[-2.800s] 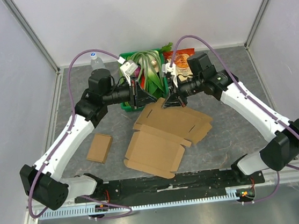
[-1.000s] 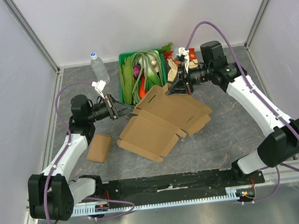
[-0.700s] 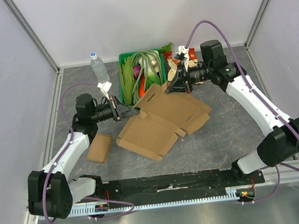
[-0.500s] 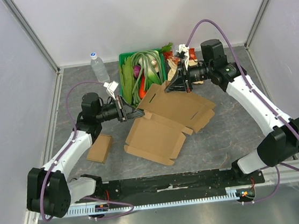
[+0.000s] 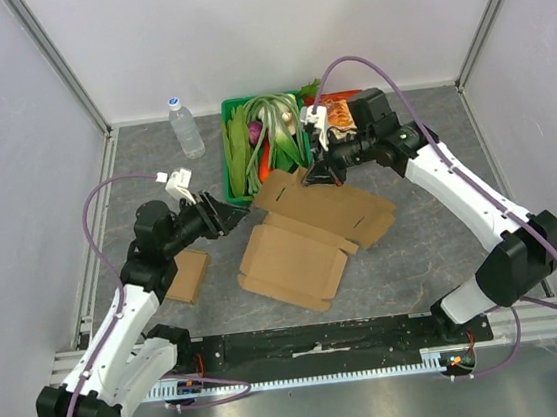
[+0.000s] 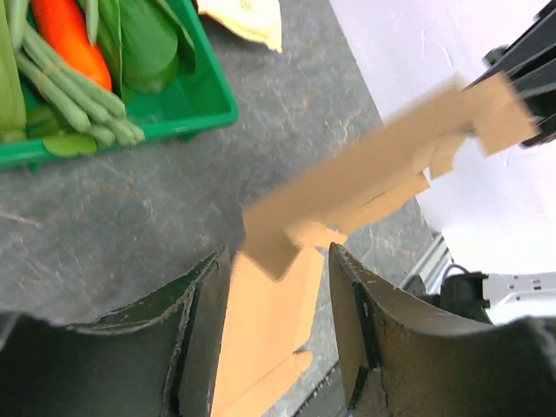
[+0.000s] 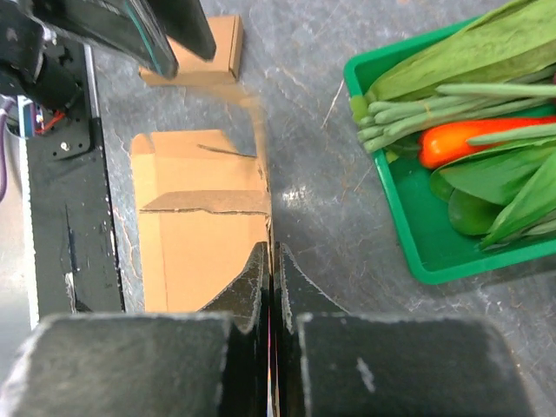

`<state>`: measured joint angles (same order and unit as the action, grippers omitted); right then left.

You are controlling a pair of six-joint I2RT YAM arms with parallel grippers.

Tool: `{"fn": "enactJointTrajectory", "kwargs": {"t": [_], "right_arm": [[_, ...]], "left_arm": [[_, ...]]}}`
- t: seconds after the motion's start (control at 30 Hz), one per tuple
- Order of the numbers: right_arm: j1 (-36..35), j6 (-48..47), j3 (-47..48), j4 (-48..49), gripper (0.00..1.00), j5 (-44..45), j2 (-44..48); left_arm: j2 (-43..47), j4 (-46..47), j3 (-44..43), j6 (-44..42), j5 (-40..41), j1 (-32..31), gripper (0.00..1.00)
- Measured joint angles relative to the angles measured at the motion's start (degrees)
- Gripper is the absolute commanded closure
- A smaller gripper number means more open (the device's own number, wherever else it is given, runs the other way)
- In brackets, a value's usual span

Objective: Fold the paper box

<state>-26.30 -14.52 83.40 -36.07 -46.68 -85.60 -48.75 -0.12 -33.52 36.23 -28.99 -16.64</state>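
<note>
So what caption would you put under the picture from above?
Right claw pinches the far edge of the flat paper box by the green veggie tray; left claw hangs open nearby.

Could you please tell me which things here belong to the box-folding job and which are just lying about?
Part of the job: flat paper box, pinched at its far flap by the shut right end effector; open left end effector, off it.
Lying about: small folded carton, water bottle, green tray of vegetables, snack packet.
</note>
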Motion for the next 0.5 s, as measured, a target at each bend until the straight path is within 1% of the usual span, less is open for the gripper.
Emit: {"fn": "enactJointTrajectory", "kwargs": {"t": [0.13,0.17,0.2,0.33,0.5], "right_arm": [[-2.54,-1.62,0.46,-2.58,1.00,3.30,-2.36],[-2.99,-1.79,0.63,-2.93,1.00,3.78,-3.04],[-3.50,-2.03,1.09,-3.72,1.00,4.35,-3.85],[-4.37,-2.71,2.62,-5.31,1.00,5.38,-5.68],[-4.59,-3.23,5.11,-6.47,1.00,6.10,-6.38]], "left_arm": [[0.39,1.75,-0.94,-1.38,3.15,-1.25,0.43],[-0.07,1.95,-1.40,-1.77,3.74,-2.01,0.40],[-0.44,2.23,-1.88,-2.34,4.31,-2.93,0.40],[-2.54,3.74,-4.76,-5.68,6.43,-7.87,0.41],[-7.39,4.52,-9.60,-11.56,10.21,-14.93,0.41]]}}
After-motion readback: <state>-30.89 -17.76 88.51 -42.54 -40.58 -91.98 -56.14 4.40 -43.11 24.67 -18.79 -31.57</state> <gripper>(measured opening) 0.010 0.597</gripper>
